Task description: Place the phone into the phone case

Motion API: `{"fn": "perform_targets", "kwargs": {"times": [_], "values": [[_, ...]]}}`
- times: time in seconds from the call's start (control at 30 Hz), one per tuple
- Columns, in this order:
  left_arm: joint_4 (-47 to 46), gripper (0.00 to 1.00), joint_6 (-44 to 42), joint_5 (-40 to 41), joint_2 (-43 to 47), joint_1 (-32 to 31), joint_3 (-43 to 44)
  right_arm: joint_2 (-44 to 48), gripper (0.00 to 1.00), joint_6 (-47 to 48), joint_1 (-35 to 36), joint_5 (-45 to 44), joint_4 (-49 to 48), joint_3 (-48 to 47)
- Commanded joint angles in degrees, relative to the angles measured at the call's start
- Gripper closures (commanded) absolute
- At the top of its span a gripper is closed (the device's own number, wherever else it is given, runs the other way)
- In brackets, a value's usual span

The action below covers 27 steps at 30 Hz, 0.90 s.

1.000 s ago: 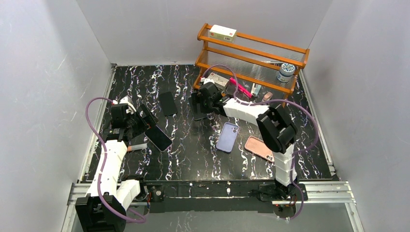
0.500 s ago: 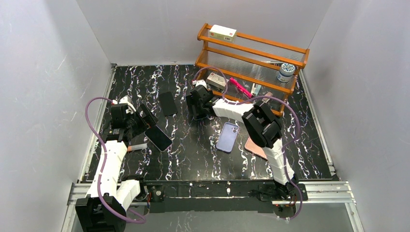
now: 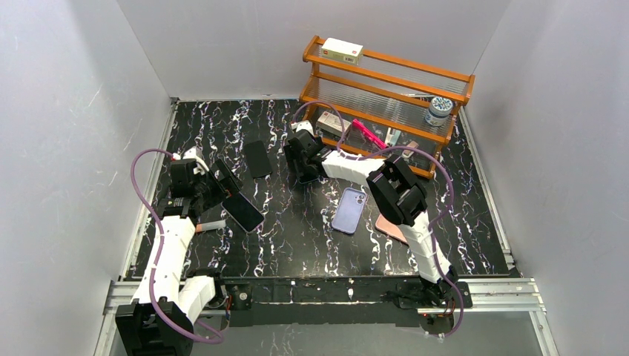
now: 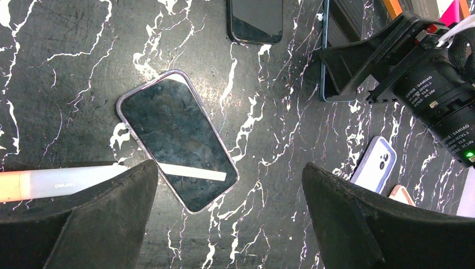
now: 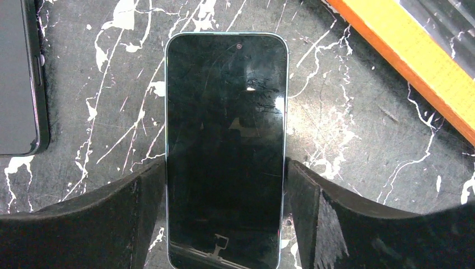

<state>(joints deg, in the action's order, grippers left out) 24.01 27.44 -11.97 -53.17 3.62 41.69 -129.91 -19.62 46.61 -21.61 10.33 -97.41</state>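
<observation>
Right pincer [image 5: 226, 185] reaches down over the phone [image 5: 227, 134], which lies flat and screen-up on the black marbled bench [image 5: 347, 168], just off the left end of the orange wooden rack [image 5: 414, 61] on the side facing the arms. The phone sits squarely between the two fingers, its long axis running out ahead of them and its lower half flanked by them. Each finger [image 5: 140, 224] stands right at a long edge with no gap visible in the wrist view. The pincer is spread about as wide as the phone, but I cannot tell whether it actually presses the edges.

A second dark phone [image 5: 19, 78] lies beside the first, farther from the rack's left end.

Left pincer [image 4: 228, 168] is spread wide and holds nothing. It hangs above a clear-rimmed phone [image 4: 176, 140] lying diagonally on the bench, well out from the rack toward the left wall. A white tube [image 4: 61, 180] lies just beside that phone.

The lilac phone case [image 3: 348, 210] lies flat in front of the rack's middle, toward the arm bases and apart from both pincers. A pink case [image 3: 387, 225] lies just beyond it, partly hidden under the right arm.
</observation>
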Motion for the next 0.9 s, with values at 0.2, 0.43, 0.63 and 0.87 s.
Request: {"fn": "perform_targets", "kwargs": {"times": [0.2, 0.43, 0.63, 0.87], "values": [[0.08, 0.02, -0.81, 0.63, 0.71, -0.2, -0.42, -3.07, 0.06, 0.82, 0.54, -1.49, 1.54, -1.8], [0.17, 0.02, -0.81, 0.68, 0.87, -0.21, -0.39, -4.6, 0.1, 1.79, 1.06, -2.41, 2.28, -3.69], [0.24, 0.02, -0.81, 0.63, 0.79, -0.22, -0.38, -5.11, 0.17, 1.62, 1.27, -3.95, 3.86, -3.94], [0.33, 0.02, -0.96, -0.08, 0.78, -0.26, -0.39, -2.51, 0.31, -0.09, 1.27, -1.48, 3.18, -1.6]]}}
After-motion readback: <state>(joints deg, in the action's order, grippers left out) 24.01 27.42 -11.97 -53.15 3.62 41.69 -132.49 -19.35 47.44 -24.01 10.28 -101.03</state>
